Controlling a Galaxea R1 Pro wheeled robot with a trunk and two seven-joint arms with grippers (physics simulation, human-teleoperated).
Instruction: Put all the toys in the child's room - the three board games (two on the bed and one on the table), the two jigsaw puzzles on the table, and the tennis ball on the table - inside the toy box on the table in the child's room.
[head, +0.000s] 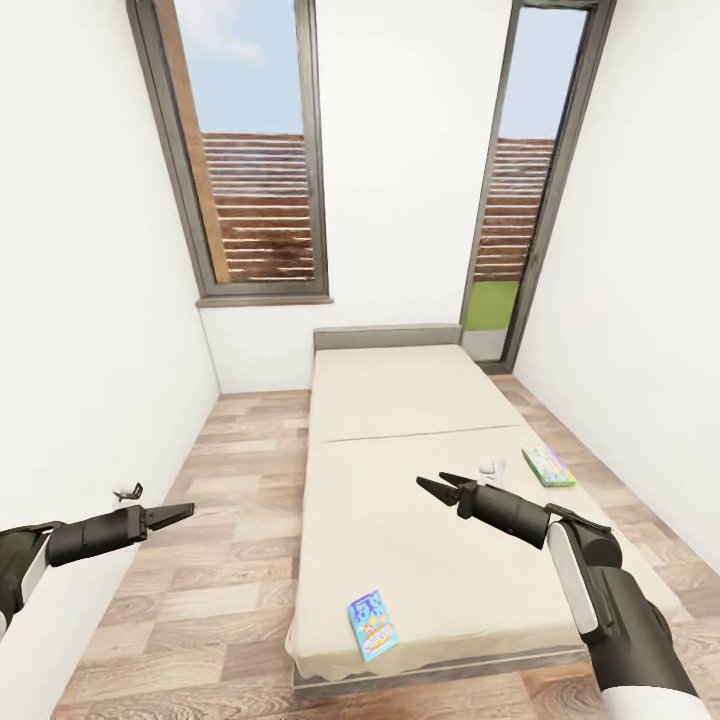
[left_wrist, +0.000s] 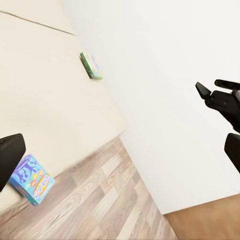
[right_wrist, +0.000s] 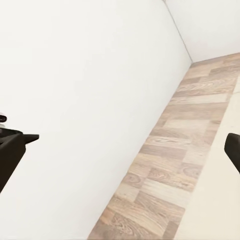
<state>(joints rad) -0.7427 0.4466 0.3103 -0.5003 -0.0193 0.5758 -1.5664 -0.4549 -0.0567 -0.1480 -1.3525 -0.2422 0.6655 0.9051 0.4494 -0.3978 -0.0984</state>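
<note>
Your right gripper and your left gripper are spread, both empty, poised toward the beige bed; the blue board game lies at its near edge, the green-edged one far right.

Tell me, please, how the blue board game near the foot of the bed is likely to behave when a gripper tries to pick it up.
The blue board game looks thin and boxy, so probably stiff and light. It lies flat on the soft bed, so fingers may struggle to get under it. Near the mattress edge, a push might slide it off.
</note>
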